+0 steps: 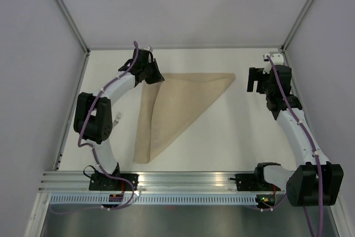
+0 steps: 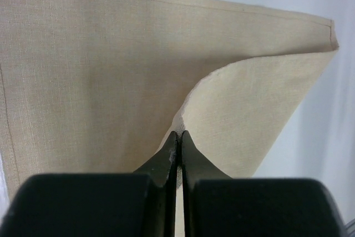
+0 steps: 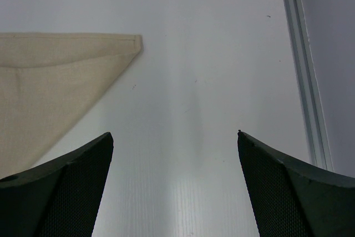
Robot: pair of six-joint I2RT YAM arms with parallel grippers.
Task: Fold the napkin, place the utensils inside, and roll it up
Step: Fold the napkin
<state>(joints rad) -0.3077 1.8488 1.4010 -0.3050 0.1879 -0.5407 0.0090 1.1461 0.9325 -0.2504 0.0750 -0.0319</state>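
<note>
Overhead view: the plain tan-beige matte cloth napkin (image 1: pixel 180 101) lies on the white table (image 1: pixel 238 137), just left of the table's centre, folded to a triangle. Its straight top edge runs from the 10 o'clock corner to a point at 3 o'clock. A long narrow point reaches toward 7 o'clock, near the left arm's base.

Left gripper (image 1: pixel 157 77): positioned at the napkin's 10 o'clock corner. In the left wrist view, the black jaws of the left gripper (image 2: pixel 178 137) are pressed together on the raised edge of the upper cloth layer. That layer curls up from the flat napkin (image 2: pixel 83 76) beneath it. Grip on the fabric confirmed.

Right gripper (image 1: pixel 253 80): positioned at 3 o'clock from the napkin's right-hand point, apart from it. In the right wrist view, the right gripper (image 3: pixel 174 134) has both black fingers spread wide over bare table (image 3: pixel 211 54), with nothing between them. The napkin's hemmed point (image 3: pixel 55 70) appears at 10 o'clock from the fingers. A grey metal frame rail (image 3: pixel 304 81) runs along the table's edge at 2 o'clock.
</note>
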